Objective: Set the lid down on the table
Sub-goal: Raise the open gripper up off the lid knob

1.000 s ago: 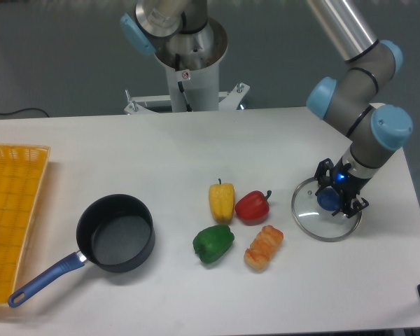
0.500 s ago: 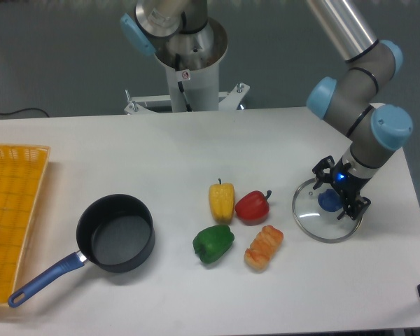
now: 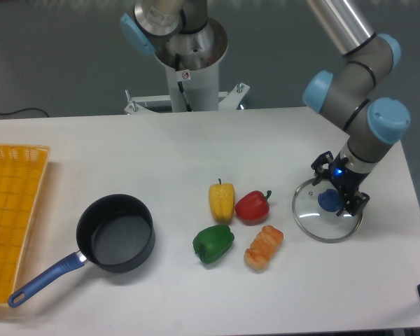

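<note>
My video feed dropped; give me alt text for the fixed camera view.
The glass lid lies flat on the white table, with the open gripper just above its blue knob. To its left sit three peppers, a pastry and the uncovered saucepan.

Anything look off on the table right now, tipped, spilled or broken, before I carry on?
Nothing stands out. The lid lies flat on the table at the right, with the gripper open above its blue knob. The saucepan sits upright and empty, and the three peppers and the bread lie grouped between them, intact.
</note>
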Available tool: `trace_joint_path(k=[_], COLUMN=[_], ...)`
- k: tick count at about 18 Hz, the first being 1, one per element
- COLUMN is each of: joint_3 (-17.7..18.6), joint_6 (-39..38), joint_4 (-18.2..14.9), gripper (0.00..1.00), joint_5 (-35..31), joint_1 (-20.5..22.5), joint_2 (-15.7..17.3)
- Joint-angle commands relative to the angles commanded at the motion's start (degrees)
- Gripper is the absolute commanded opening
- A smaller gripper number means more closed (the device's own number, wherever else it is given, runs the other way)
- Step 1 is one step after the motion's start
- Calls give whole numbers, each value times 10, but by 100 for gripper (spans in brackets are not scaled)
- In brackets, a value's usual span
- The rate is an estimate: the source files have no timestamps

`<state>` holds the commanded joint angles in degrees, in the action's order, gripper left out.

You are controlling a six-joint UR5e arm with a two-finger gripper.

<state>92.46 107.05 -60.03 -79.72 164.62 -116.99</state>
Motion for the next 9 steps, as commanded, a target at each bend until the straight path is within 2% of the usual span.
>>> trace_joint_path(k=[3, 7, 9], joint_3=[11, 16, 15], joint_6=[0, 0, -1], joint_4=[-1, -4, -6], gripper=[100, 100, 100], joint_5=[-10, -85, -92], joint_1=[-15, -45, -53], joint_2=[17, 40, 48])
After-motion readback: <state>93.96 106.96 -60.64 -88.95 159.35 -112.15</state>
